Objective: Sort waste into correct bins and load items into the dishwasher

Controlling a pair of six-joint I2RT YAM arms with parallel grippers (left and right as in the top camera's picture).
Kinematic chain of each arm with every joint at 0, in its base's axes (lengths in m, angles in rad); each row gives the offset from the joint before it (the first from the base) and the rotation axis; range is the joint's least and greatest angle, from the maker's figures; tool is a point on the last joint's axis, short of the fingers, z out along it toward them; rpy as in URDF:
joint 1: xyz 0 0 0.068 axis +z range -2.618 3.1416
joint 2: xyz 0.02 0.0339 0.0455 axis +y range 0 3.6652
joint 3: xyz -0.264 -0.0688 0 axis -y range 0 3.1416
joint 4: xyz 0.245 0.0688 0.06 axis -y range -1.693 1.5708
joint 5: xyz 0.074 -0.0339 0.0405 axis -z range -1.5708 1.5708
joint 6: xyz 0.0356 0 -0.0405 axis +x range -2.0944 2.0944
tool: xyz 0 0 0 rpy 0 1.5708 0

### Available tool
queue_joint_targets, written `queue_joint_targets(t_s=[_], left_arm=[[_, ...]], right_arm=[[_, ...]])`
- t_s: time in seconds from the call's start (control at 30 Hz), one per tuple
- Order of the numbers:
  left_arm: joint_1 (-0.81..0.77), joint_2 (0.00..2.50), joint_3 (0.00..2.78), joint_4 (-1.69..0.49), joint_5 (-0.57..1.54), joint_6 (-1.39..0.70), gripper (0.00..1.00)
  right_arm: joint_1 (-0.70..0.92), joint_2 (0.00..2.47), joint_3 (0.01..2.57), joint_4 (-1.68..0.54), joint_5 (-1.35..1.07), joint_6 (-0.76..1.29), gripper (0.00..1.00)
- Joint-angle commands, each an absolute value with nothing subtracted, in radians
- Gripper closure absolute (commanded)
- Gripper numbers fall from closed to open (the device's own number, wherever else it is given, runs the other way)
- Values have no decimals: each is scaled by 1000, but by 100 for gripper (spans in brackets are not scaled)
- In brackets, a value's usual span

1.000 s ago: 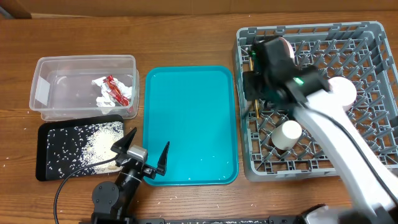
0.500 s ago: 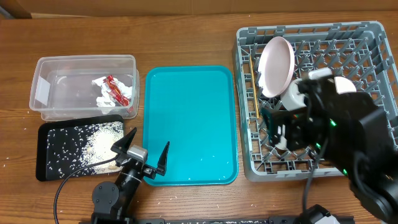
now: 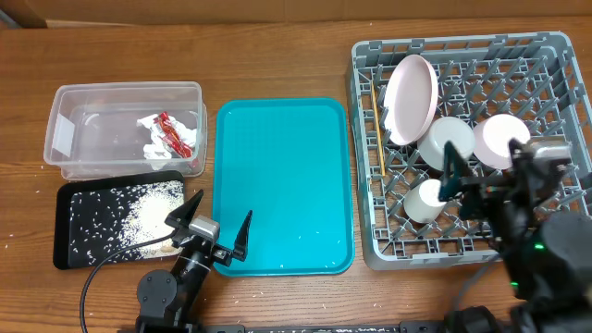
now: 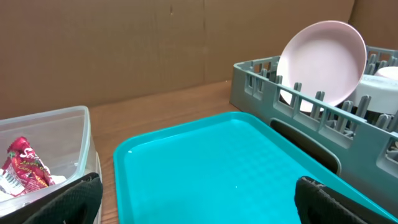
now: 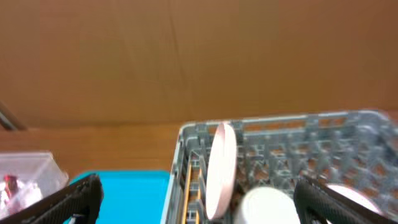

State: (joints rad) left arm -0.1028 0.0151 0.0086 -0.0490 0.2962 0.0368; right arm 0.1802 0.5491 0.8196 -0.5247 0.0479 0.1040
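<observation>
The grey dishwasher rack [image 3: 555, 83] holds a pinkish plate [image 3: 412, 97] standing on edge, a pale bowl [image 3: 442, 141], an upside-down pinkish-white bowl [image 3: 502, 137], a small white cup [image 3: 425, 200] and chopsticks [image 3: 377, 139] along its left wall. My right gripper [image 3: 481, 178] hangs open over the rack's middle, holding nothing. In the right wrist view the plate [image 5: 222, 165] and chopsticks [image 5: 186, 193] lie ahead of the gripper [image 5: 199, 208]. The clear tub [image 3: 74, 102] holds the red-and-white wrapper [image 3: 168, 135]. Rice [image 3: 148, 213] lies in the black tray [image 3: 67, 254]. My left gripper [image 3: 217, 231] is open at the teal tray's near-left corner.
The teal serving tray [image 3: 282, 176] lies between the bins and the rack, with a few specks near its front. A black cable [image 3: 97, 273] runs by the left arm's base. A cardboard wall [image 4: 155, 43] stands behind the table.
My right arm has moved up and right from the rack's left part to above its middle. Its jaws have opened, and the pinkish plate now stands free in the rack. The left arm has not moved.
</observation>
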Motion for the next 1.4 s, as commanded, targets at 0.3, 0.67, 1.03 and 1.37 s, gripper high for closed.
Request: queue_joint_targets(t_s=[0.3,0.67,1.03,1.37], left_arm=[[-97,5,5,-47,305,53,0],[-97,5,5,-47,305,53,0],[-97,5,5,-47,305,53,0],[-97,5,5,-47,305,53,0]], right_arm=[[128,54,266,-344,-29,101,0],[115,3,7,-46,-19,101,0],[116,4,8,-83,-18,101,0],[116,4,8,-83,-18,101,0]])
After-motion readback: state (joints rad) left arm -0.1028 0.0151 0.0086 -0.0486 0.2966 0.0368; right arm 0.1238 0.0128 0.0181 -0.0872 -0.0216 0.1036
